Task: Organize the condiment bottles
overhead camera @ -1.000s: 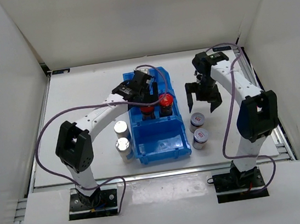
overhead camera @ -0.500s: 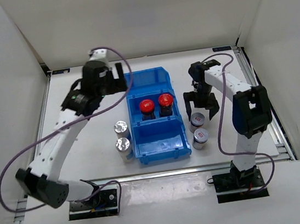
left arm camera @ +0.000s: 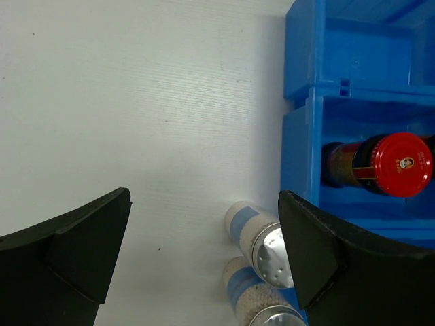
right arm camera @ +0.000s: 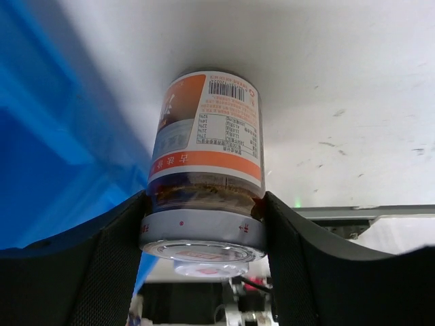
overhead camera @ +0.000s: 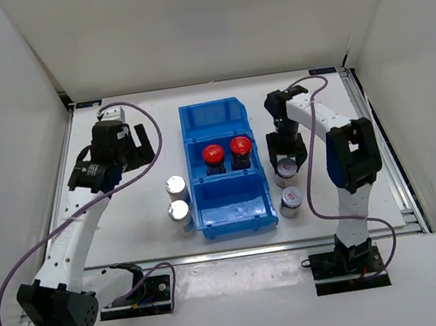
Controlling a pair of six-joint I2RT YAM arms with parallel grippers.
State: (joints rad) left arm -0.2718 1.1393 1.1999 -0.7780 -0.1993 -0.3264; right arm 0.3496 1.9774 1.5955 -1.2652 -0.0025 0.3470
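Observation:
My right gripper [overhead camera: 288, 162] [right arm camera: 204, 227] is shut on the rear grey-lidded condiment bottle [overhead camera: 286, 170] [right arm camera: 207, 136], one finger on each side of the lid. This bottle stands on the table right of the blue bin [overhead camera: 231, 201]. The second grey-lidded bottle [overhead camera: 292, 197] stands just in front of it. Two red-capped dark bottles [overhead camera: 213, 155] [overhead camera: 239, 146] stand in the bin's middle compartment. Two silver-topped bottles [overhead camera: 176, 187] [overhead camera: 178, 211] stand left of the bin, also in the left wrist view [left arm camera: 268, 241] [left arm camera: 255, 305]. My left gripper [overhead camera: 137, 145] [left arm camera: 202, 204] hangs open above bare table, left of the bin.
The bin's near and far compartments hold no bottles. Its blue wall [right arm camera: 41, 136] is close on the left of the held bottle. White walls enclose the table on three sides. A red-capped bottle [left arm camera: 394, 165] shows at the right edge of the left wrist view.
My left arm has pulled back from over the bin to the left side of the table. My right gripper came down around the rear grey-lidded bottle and closed on it.

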